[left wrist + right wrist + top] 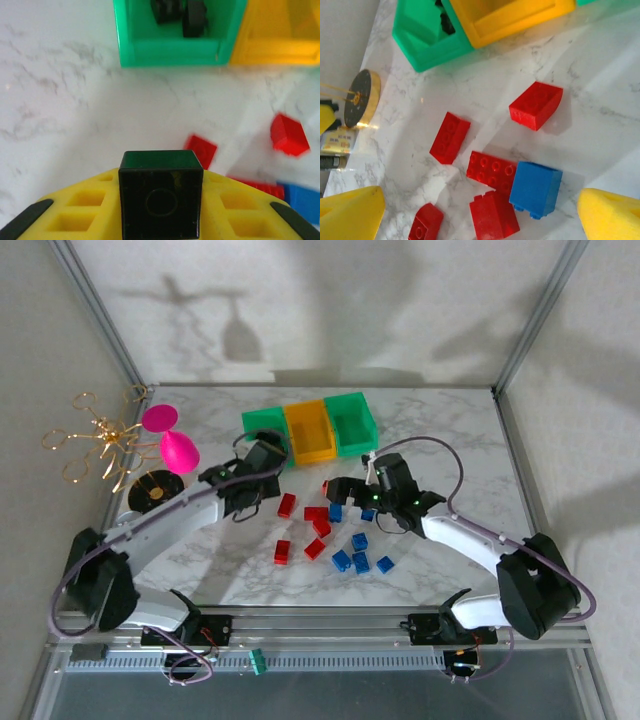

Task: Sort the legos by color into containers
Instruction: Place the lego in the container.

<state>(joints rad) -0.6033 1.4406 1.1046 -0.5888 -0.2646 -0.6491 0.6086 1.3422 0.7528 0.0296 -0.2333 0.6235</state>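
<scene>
The containers (308, 428) stand joined in a row near the far edge of the tabletop (450, 440), about midway along it. The left green bin (170, 52) holds at least two black bricks (194, 17) lying near its near side. The orange-yellow bin (280, 50) sits in the middle, its walls touching both neighbours. The right green bin (356, 444) looks empty.

The left gripper (161, 210) is clamped on a single black brick (160, 172), pinched between its yellow fingers, just on the near side of the left green bin. Bare marble lies between the held brick and that bin's near wall.

The right gripper (480, 215) hangs with its fingers spread wide and nothing between them, above the loose pile in the middle of the tabletop. Below it lie several red bricks (491, 171), one of them touching a blue brick (536, 189); another red one (536, 105) rests apart, nearer the bins. More blue bricks (362, 562) are scattered toward the near edge, right of the red ones, and two red ones (282, 551) lie toward the near edge on the left of the pile.

Near the left edge stands a pink goblet toy (172, 440), with a gold wire stand (100, 440) beside it at the tabletop's rim. A black-and-gold disc (362, 97) lies flat just nearer than the goblet, well apart from the bricks.
</scene>
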